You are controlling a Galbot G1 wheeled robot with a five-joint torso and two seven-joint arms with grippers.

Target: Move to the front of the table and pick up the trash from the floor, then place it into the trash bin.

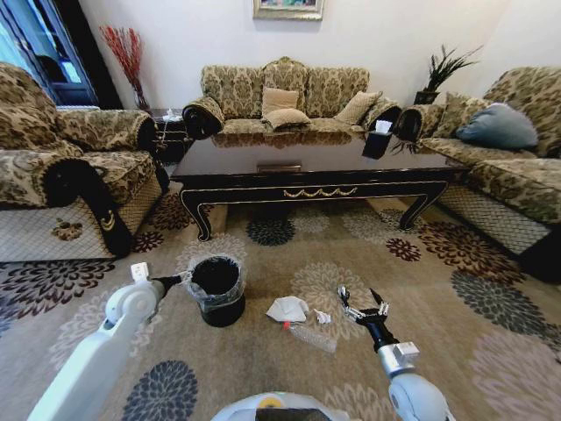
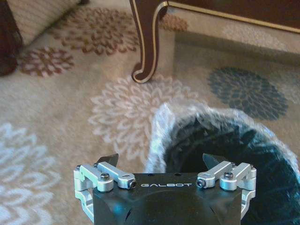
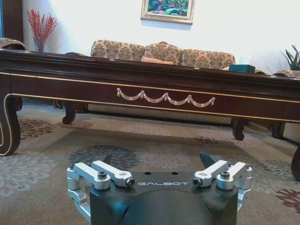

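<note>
The dark brown table (image 1: 316, 167) stands ahead on the patterned floor (image 1: 412, 289); its gold-trimmed apron (image 3: 164, 96) faces the right wrist camera. In front of it the black trash bin (image 1: 216, 289), lined with a clear bag, stands on the carpet. To its right lies the trash: a crumpled white paper wad (image 1: 287, 309), a clear bottle (image 1: 313, 338) with a red cap, and a tiny white scrap (image 1: 323, 317). My left gripper (image 1: 180, 281) hovers open at the bin's left rim (image 2: 161, 126). My right gripper (image 1: 359, 296) is open and low, just right of the trash, holding nothing.
Patterned sofas surround the table: one on the left (image 1: 61, 167), one behind (image 1: 285, 96), one on the right (image 1: 508, 158). A curved table leg (image 2: 147, 42) stands just beyond the bin. Open carpet stretches on both sides of the litter.
</note>
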